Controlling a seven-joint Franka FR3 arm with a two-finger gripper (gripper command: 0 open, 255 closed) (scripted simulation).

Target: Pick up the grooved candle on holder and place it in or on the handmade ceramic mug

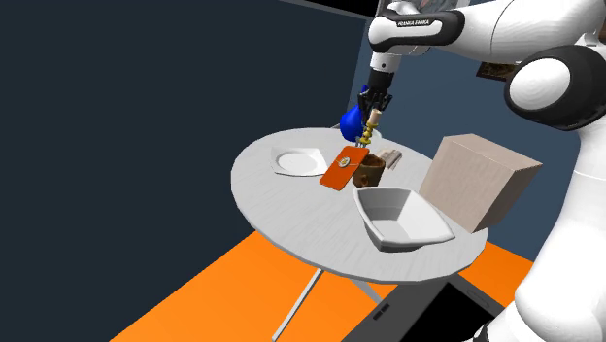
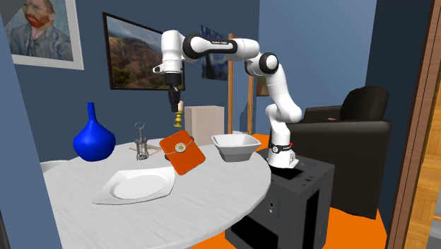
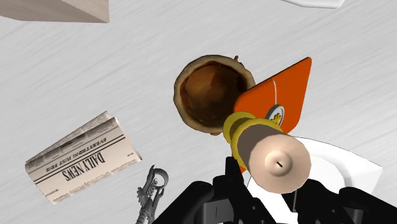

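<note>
My fingers [image 3: 216,198] clasp the candle [image 3: 273,156] over the brown mug, beside the orange envelope [image 3: 280,95]; released here, it would likely land in or on the mug.

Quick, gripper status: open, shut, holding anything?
Gripper: shut on the candle.

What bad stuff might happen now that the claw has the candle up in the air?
1. The tan grooved candle on its yellow holder, held by the black claw, seems to hang beside the brown ceramic mug, not over it; letting go now would likely miss.
2. The flat orange card stands tilted right by the mug, so lowering the candle may knock it.
3. The blue vase is near the claw and might get bumped.
</note>
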